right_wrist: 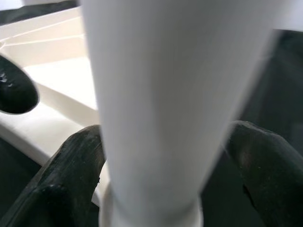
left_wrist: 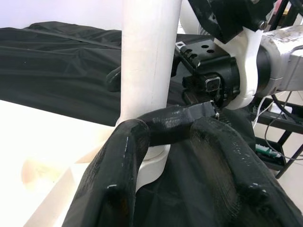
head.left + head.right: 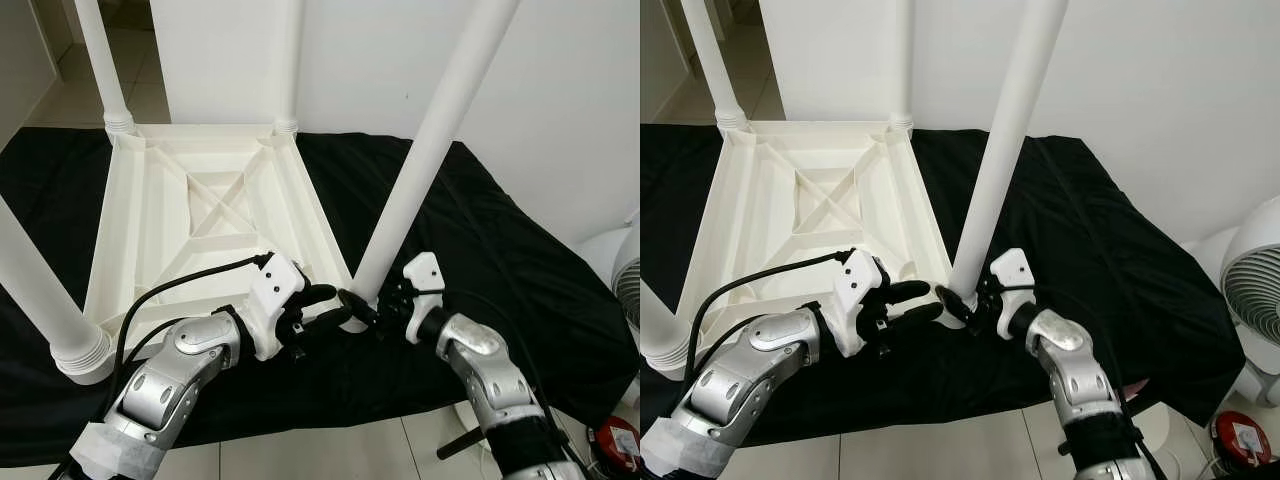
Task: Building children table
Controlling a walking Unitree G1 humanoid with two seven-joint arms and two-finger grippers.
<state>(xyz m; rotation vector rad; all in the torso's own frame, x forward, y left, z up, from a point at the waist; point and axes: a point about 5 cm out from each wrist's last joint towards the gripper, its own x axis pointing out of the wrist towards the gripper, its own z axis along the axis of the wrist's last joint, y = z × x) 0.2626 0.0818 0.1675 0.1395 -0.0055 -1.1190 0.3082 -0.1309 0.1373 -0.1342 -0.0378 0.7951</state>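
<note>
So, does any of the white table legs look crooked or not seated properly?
Yes. The white plastic leg at the near right corner of the upside-down white tabletop leans clearly rightward, while the far legs stand about straight. The right gripper grips its base; the left gripper is beside it.

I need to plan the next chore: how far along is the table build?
Nearly built, it seems. The white tabletop lies upside down on the black cloth with four legs standing in its corners. In hand: the right gripper clasps the base of the near-right leg; the left gripper is open beside it. Left: seating that leg and turning the table upright.
</note>
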